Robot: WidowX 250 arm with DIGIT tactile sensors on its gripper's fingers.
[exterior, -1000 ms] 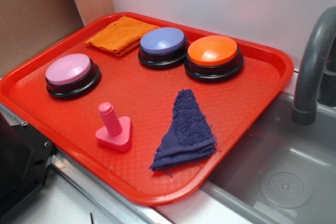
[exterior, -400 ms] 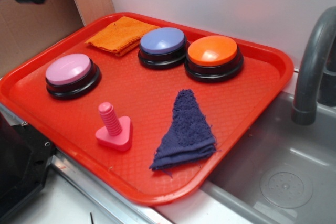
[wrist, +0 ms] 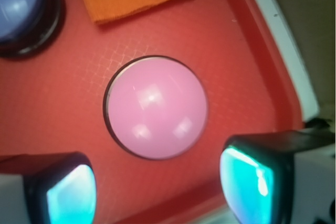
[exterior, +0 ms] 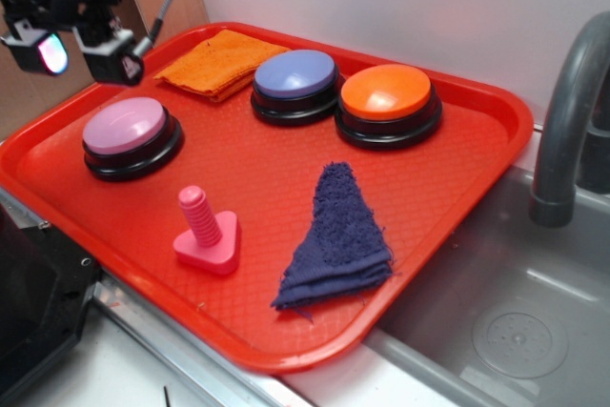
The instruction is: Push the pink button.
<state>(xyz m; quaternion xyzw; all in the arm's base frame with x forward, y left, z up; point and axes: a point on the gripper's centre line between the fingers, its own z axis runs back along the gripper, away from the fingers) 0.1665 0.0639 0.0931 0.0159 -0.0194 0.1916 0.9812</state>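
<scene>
We see the hand [exterior: 81,54] up at the far left, above the red tray [exterior: 286,188], fingers spread apart and holding nothing. It hangs over the pink button [exterior: 129,131], not touching it. From the wrist view the pink button [wrist: 155,107] sits between and just ahead of the two fingertips [wrist: 71,192], centered in the gap. The button rests on the tray's left side, near the rim. Orange cloth [exterior: 221,62] lies behind it, purple button [exterior: 295,78] and orange button [exterior: 386,97] further right. Pink peg [exterior: 205,231] and dark blue cloth [exterior: 338,240] sit at the front. Grey sink [exterior: 505,321] beside the tray.
</scene>
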